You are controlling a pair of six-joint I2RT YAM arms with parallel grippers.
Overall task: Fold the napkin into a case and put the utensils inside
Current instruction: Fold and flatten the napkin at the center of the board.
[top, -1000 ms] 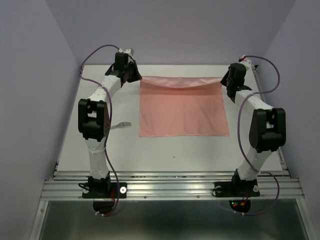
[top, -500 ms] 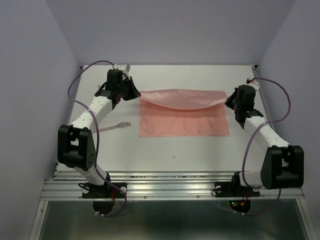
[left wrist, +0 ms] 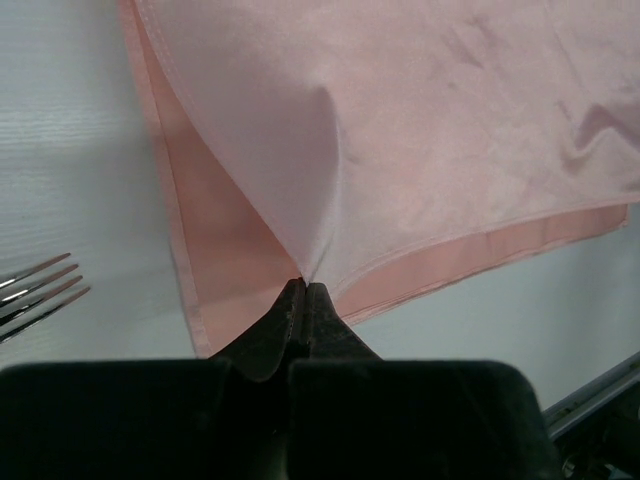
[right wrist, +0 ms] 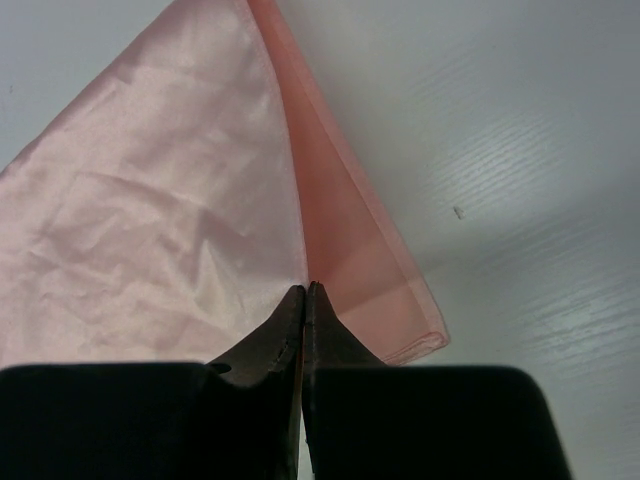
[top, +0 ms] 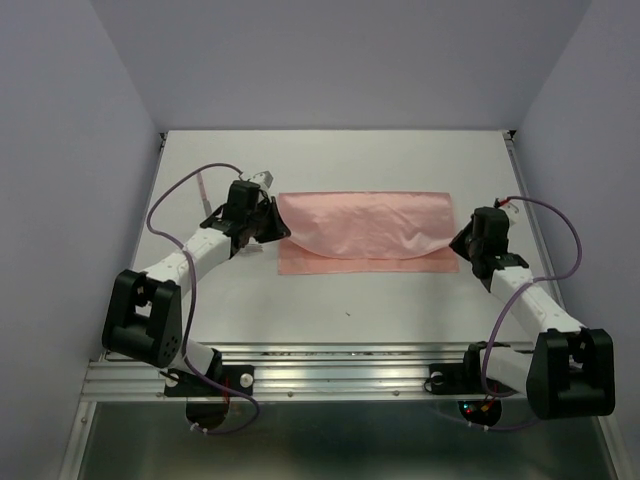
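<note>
Mid first fold, by the look of it. Tight clamp by left gripper (left wrist: 303, 295) on the left corner of the napkin (top: 365, 225) — jaws fully together, cloth tenting up from the tips in the wrist view. Same for right gripper (right wrist: 304, 295) on the right corner: closed hard on cloth, nothing else in it.

Both corners held a little off the table (top: 350, 300), approx level w/ each other, so the upper layer hangs as one sheet over the lower one. Sags in a curve between the two grips.

Lower layer flat on the table, centre of the scene, w/ its near edge peeking out as a darker strip past the draped layer. Pinched corners close to that near edge but not laid down — prob. so edge can be matched to edge before letting go.

On the table just left of the napkin, a fork (left wrist: 35, 285): tines only, in the left wrist view. No other utensils seen.

Next, as a guess: lower both corners evenly onto the near edge, else a skewed fold.
</note>
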